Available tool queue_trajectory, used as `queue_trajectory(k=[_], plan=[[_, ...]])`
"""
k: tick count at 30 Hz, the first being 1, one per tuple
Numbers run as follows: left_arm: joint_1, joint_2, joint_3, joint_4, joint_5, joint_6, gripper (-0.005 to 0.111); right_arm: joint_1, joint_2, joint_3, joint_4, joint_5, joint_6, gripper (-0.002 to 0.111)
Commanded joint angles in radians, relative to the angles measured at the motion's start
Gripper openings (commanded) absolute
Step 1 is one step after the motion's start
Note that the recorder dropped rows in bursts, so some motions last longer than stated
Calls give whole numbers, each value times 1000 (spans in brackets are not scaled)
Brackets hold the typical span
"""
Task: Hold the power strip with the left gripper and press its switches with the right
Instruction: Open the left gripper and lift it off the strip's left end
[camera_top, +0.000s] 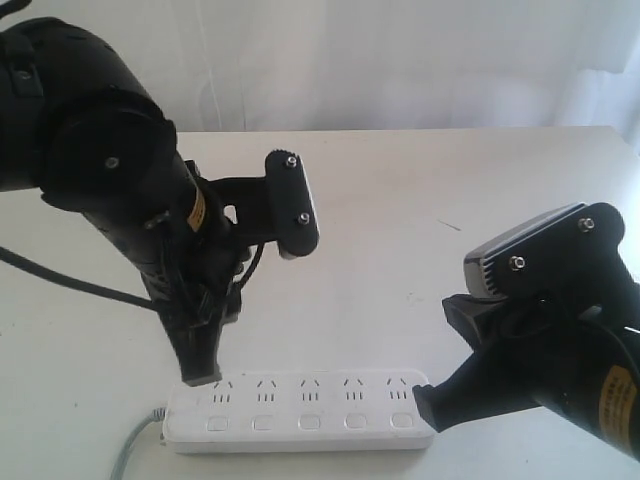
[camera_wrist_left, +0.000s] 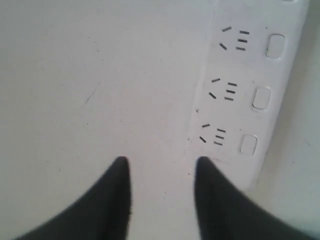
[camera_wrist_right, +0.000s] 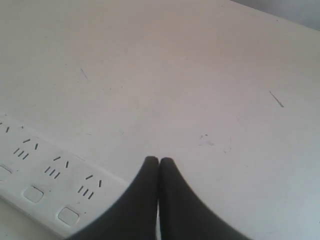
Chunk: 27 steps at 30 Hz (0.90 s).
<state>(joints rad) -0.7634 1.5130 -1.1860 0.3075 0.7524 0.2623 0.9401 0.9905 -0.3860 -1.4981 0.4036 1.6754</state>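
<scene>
The power strip (camera_top: 300, 410) lies lengthwise, left to right, at the near edge of the tabletop (camera_top: 400, 250), its switches (camera_top: 309, 422) in a row along the near side and its cord (camera_top: 130, 455) trailing off left. The left claw (camera_wrist_left: 160, 167) hangs at the strip's left end, released. Both fingers are still well above the tabletop, so nothing pins the strip yet. The right claw (camera_wrist_right: 159, 162) sits clenched by the right end, probably to form one blunt tip for pressing.
</scene>
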Motion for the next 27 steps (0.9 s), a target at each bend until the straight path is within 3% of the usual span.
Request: queue_trajectory(k=[1, 9, 17, 27], plan=[[-6, -12, -2, 14, -103, -158, 0, -3, -6, 9, -4, -1, 6, 0], [-6, -52, -2, 12, -312, -318, 0, -3, -6, 9, -4, -1, 6, 0], [-6, -285, 46, -19, -354, -318, 0, -18, -21, 9, -4, -8, 4, 0], [-6, -537, 230, -60, -393, -318, 0, -275, -22, 9, -4, -26, 4, 0]])
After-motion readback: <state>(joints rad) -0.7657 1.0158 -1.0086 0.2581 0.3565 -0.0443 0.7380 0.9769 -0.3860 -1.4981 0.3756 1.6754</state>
